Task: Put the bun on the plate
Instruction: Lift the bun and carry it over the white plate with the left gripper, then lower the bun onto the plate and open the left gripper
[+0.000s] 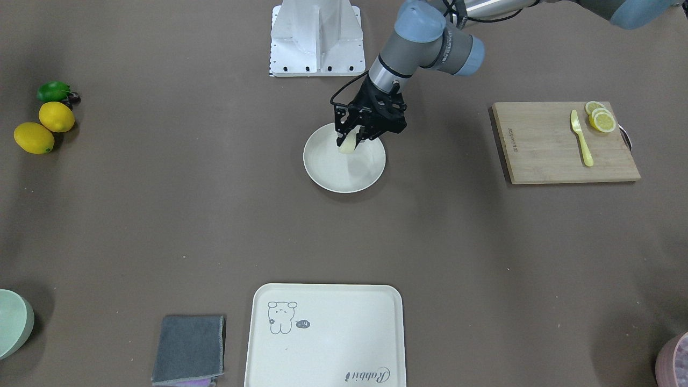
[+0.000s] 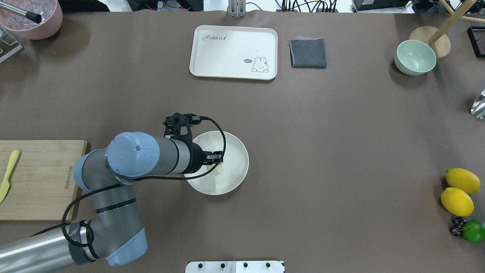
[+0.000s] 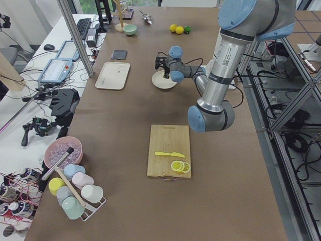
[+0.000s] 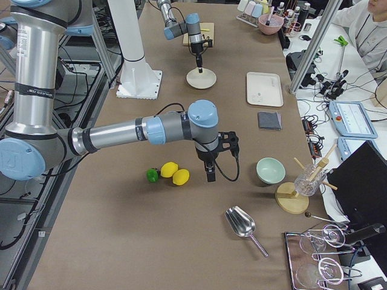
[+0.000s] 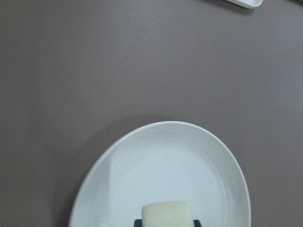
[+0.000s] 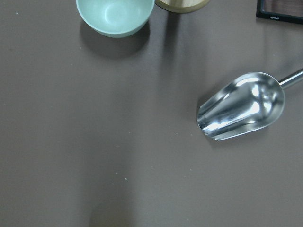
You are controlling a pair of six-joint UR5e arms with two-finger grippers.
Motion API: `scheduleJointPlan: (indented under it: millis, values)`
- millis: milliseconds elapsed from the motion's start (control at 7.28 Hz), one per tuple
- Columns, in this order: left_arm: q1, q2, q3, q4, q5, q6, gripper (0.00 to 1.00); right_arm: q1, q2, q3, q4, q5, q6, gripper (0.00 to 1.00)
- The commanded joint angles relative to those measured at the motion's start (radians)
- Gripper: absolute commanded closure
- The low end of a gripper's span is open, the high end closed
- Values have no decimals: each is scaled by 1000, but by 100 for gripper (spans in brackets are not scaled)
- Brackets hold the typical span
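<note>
Currently left hand [image 1: 352,141] clenched on bun [image 1: 348,145] above plate [image 1: 344,177], off-centre toward desk's robot-side edge; high release may bounce bun off.

Soft, even light falls from overhead on the matte brown counter [image 1: 161,215], which gives back no glare. Shadows are faint, with blurred edges — a pale one lies inside the plate [image 1: 328,174] under the left gripper [image 1: 352,141], and a darker one lies below the green bowl [image 6: 115,16] in the right wrist view. There the metal scoop [image 6: 241,106] carries bright white highlights. The front-facing view shows darker patches near its edges. In the left wrist view the bun [image 5: 166,213], at the bottom edge, looks soft and out of focus — the plate's rim is crisper.
</note>
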Motion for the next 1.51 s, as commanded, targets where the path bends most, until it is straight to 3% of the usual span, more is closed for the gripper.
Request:
scheduleJointPlan:
  millis: [0,275,687,824,1099,1374]
  values:
    - [22,-25,59,4,30,-6,56,23,-19,-8,-2,1,-33,0]
    - [22,-25,59,2,52,-1,3,33,-46,-7,9,23,-33,0]
    - [-12,-10,-24,43,37,5,2,36,-51,-7,10,24,-33,0]
    - [-41,16,-133,197,-7,8,2,38,-53,-10,10,25,-33,0]
    - [-185,71,-314,486,-121,231,2,47,-74,-7,14,27,-35,0]
    - [-408,154,-397,637,-282,539,2,52,-114,-11,14,27,-36,0]
